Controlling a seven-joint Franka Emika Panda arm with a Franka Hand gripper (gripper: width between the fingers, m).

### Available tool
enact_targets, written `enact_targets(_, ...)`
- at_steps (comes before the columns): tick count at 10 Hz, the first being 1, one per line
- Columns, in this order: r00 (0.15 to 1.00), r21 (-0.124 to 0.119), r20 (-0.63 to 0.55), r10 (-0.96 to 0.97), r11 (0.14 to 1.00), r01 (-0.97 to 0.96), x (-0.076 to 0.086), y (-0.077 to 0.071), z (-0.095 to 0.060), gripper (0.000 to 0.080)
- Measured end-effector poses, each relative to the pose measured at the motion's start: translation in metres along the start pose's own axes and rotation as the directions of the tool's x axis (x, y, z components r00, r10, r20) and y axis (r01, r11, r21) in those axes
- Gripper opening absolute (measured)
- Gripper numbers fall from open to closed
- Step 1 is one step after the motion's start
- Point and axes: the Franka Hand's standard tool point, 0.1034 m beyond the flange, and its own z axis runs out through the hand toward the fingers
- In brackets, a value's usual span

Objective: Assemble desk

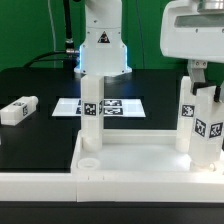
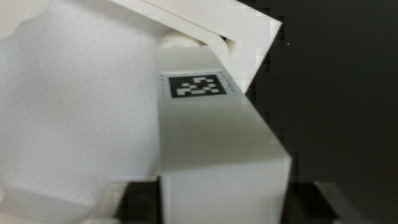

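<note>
We were fitting legs: with one leg [image 1: 90,112] upright in the slab [image 1: 130,150] at the exterior view's left, our pincer [image 1: 200,82] gripped a second leg [image 1: 190,125] at the right corner, which next seemingly needed seating squarely into its socket.

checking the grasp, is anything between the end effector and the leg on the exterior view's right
Nothing visible: the end effector sits right on the leg, which fills the space between its fingers in the wrist view.
</note>
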Motion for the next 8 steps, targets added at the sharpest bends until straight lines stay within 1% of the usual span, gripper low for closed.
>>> enact_targets(1,1.000,0.000,0.000,0.000,1.000,0.000,0.000,0.000,0.000,0.0478)
enact_targets(2,1.000,0.000,0.000,0.000,1.000,0.000,0.000,0.000,0.000,0.0616)
enact_targets(3,0.999,0.005,-0.001,0.034,0.999,-0.034,0.000,0.000,0.000,0.0616)
enact_targets(4,0.998,0.025,0.000,0.070,0.997,-0.069,-0.003,-0.004,0.002,0.0639)
enact_targets(5,0.998,0.098,-0.027,-0.050,0.994,0.053,-0.005,-0.009,0.007,0.0648)
enact_targets(6,0.994,0.108,-0.033,-0.108,0.988,0.111,-0.006,-0.008,0.009,0.0648)
enact_targets(7,0.978,0.146,-0.045,-0.202,0.967,0.206,0.000,-0.012,0.007,0.0649)
enact_targets(8,0.957,0.160,-0.046,-0.287,0.943,0.291,0.006,-0.011,0.005,0.0649)
